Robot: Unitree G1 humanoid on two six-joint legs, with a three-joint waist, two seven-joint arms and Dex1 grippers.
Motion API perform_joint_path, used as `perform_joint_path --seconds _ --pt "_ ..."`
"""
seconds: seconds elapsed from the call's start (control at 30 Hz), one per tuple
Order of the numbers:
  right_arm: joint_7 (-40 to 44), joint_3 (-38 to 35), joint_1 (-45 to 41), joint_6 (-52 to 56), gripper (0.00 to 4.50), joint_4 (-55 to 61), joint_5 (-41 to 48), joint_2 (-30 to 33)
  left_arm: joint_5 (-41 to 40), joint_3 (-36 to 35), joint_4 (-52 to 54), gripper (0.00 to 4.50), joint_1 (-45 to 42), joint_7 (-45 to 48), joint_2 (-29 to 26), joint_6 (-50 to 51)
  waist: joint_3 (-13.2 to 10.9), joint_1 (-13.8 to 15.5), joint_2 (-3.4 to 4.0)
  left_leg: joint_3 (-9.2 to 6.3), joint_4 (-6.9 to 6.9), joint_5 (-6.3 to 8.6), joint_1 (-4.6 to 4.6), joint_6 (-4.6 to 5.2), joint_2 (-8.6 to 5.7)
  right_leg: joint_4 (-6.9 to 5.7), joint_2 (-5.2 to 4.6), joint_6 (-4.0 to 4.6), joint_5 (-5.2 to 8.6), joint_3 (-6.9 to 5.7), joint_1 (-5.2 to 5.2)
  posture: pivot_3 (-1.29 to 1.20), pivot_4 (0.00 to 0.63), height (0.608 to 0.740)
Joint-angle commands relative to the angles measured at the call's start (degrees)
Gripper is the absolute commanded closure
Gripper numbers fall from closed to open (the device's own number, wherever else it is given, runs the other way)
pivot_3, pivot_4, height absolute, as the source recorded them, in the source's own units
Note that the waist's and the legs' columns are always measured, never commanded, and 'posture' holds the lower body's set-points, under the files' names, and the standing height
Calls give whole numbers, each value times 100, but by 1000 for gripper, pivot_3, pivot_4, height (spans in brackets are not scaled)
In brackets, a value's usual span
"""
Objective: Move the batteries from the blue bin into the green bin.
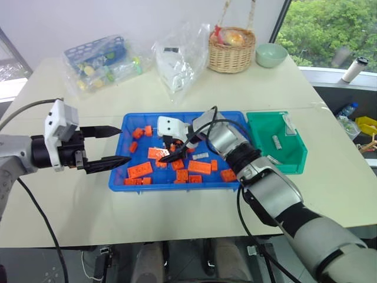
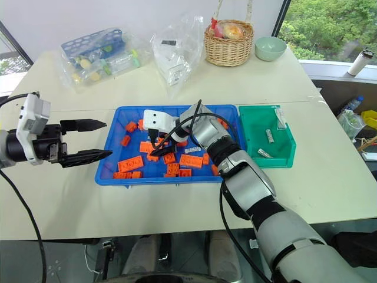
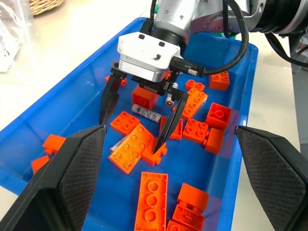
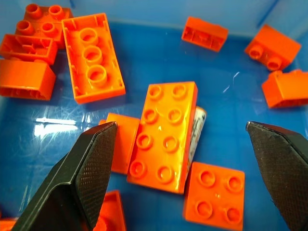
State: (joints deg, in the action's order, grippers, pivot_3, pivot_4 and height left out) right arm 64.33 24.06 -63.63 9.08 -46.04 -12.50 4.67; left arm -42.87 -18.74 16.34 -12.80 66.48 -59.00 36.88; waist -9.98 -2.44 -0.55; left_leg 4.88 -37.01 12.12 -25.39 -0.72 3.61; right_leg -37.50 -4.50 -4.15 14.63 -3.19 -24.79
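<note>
1. Some work is done: two batteries (image 2: 270, 136) already lie inside the green bin (image 2: 283, 154), which sits on the bench (image 2: 330, 177) behind the right end effector (image 1: 177, 148), past its wrist.
2. The work is not finished. In the blue bin (image 2: 109, 177), one battery (image 3: 146, 113) lies between the two spread fingers of the right end effector, and another battery (image 4: 197, 132) lies half hidden under the edge of a long orange brick (image 4: 163, 137), directly below it.
3. The right end effector is released, with its jaws wide apart, and it grasps nothing; it hangs low over the bricks.
4. The left end effector (image 1: 109, 146) is also released and empty. It waits just outside the blue bin, and the bin's rim is in front of its fingertips.
5. I judge that at least two batteries are left to move, and maybe more are hidden under bricks.
</note>
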Motion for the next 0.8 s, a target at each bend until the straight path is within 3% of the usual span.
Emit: perform_joint_path --seconds 0.03,0.2,0.5,0.67,0.8 --pt "-130 138 128 -59 617 70 -110 -37 26 -3 41 0 -90 53 -21 -95 0 0 0 0 0 0 0 0 0 0 0 0 0 0 1 0 150 736" --pt "-66 176 123 61 2874 51 -90 -45 54 56 -25 0 -211 76 -21 -103 0 5 0 -1 -1 0 2 0 0 0 0 0 0 0 2 0 150 736" --pt "103 258 193 180 2874 172 -72 39 138 83 -101 0 -267 129 -6 -178 1 3 -1 0 -1 0 2 0 -1 0 0 0 0 0 2 0 150 736" --pt "200 257 245 281 4404 390 -31 88 186 126 -154 0 -314 136 -3 -234 1 6 -1 -1 -1 0 1 0 0 0 0 0 0 0 2 0 150 736" --pt "209 267 239 292 4399 424 -37 110 221 167 -193 0 -377 143 26 -264 1 4 -1 -1 -1 0 1 0 -1 0 0 0 0 0 2 0 150 736"
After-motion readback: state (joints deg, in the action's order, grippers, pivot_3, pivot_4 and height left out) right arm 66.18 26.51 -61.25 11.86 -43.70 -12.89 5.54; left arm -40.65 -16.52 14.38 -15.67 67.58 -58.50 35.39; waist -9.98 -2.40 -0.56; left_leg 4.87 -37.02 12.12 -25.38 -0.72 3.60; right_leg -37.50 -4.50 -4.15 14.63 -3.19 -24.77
